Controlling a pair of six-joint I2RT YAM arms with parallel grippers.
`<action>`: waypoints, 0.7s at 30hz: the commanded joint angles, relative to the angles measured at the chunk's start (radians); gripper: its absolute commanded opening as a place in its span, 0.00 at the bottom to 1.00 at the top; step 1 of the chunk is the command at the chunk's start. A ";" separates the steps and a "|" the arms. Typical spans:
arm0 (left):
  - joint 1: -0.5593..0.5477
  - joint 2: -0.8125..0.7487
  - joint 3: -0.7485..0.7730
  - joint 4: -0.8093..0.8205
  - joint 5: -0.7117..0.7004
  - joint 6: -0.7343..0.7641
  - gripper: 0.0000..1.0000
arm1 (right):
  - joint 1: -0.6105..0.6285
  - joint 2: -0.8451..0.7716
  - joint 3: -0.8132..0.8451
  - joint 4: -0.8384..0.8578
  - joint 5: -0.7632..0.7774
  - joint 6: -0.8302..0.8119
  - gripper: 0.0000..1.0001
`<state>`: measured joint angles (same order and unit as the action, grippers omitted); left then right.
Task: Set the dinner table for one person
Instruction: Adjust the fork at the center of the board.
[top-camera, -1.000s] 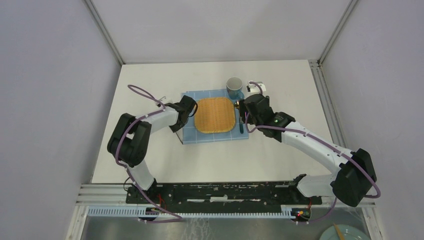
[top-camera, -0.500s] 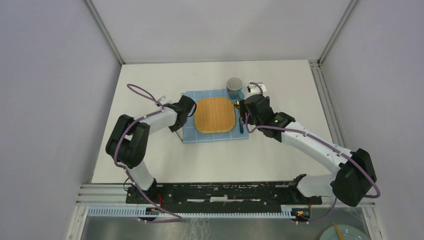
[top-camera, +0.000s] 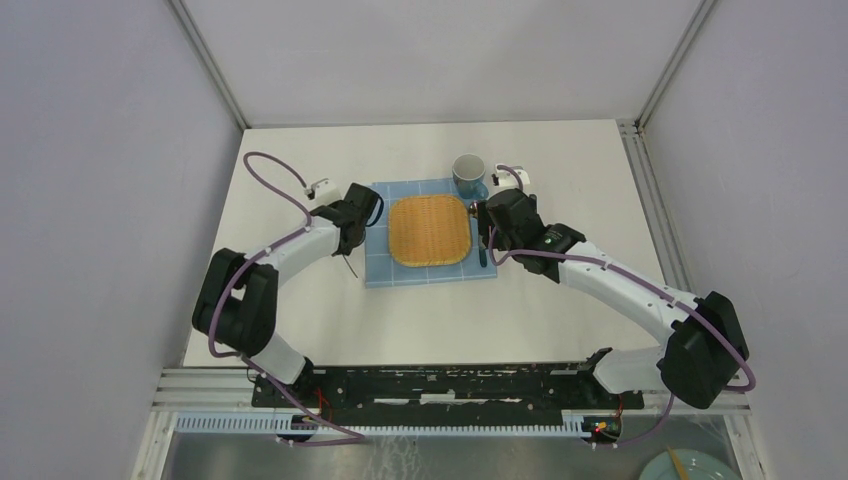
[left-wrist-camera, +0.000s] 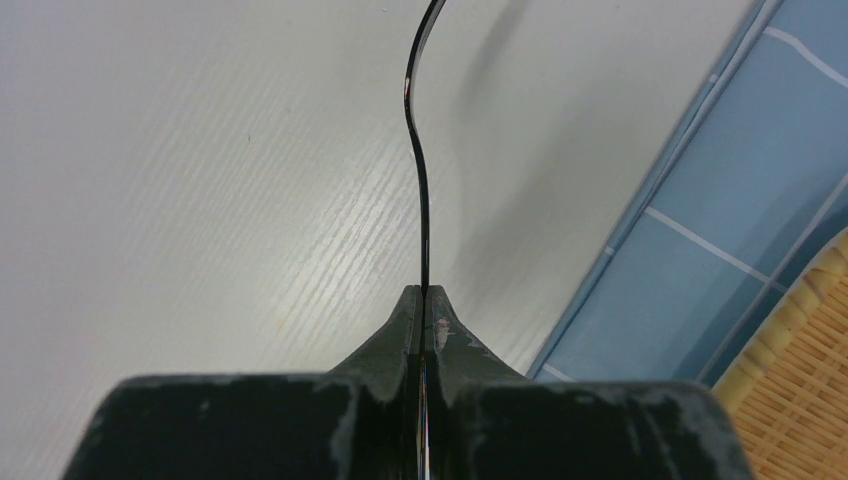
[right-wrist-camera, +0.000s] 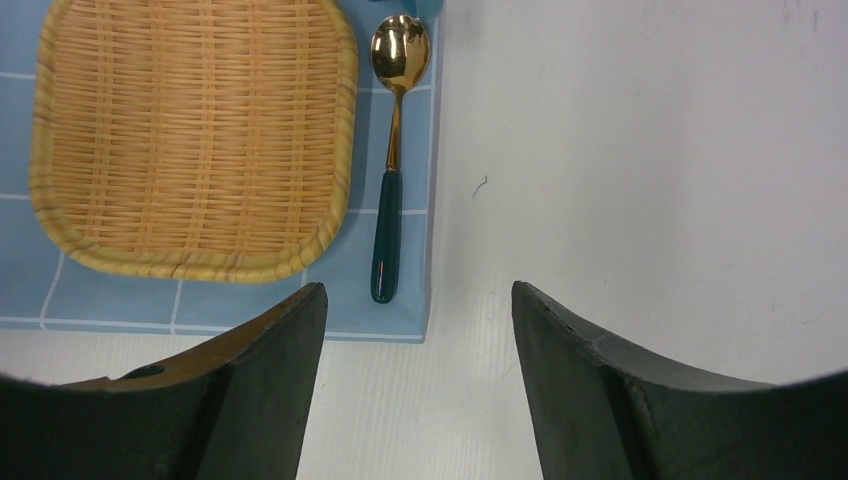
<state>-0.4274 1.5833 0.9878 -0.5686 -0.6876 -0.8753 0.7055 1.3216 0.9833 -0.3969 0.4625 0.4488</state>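
The dinner table (top-camera: 440, 325), a plain white top, fills the middle of the overhead view. A blue checked cloth (top-camera: 378, 266) is spread on it close to its centre, slightly toward 12 o'clock. A square woven tray (top-camera: 430, 229) with rounded corners is laid on the middle of the cloth. A grey-blue mug (top-camera: 468, 172) is stood upright at the cloth's 1 o'clock corner. A spoon (right-wrist-camera: 388, 200) with a gold bowl and a dark green handle is laid on the cloth along its 3 o'clock edge, between the tray and that edge, with the bowl turned toward the mug.

At 9 o'clock of the cloth the left jaws are seen pressed fully together on a thin dark utensil (left-wrist-camera: 421, 190). It is viewed edge-on from the wrist, so its kind cannot be told. From the jaws it is stretched out over bare table just beside the cloth's 9 o'clock edge. Whether its far end is touching the table cannot be told.

At 3 o'clock of the cloth the right jaws are held wide apart, and nothing is gripped between them. They are poised above the cloth's edge and the bare table, near the handle end of the spoon but apart from it.
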 joint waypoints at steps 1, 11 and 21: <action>0.008 -0.018 0.021 0.010 -0.047 0.098 0.02 | -0.004 -0.002 -0.002 0.047 0.000 0.012 0.74; 0.055 -0.053 -0.055 0.209 0.136 0.336 0.02 | -0.008 -0.007 -0.006 0.047 0.010 0.010 0.74; 0.181 -0.125 -0.137 0.358 0.398 0.468 0.02 | -0.009 -0.009 -0.015 0.051 0.007 0.011 0.74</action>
<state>-0.2653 1.5234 0.8516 -0.3264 -0.3950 -0.5079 0.6998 1.3224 0.9810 -0.3901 0.4603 0.4488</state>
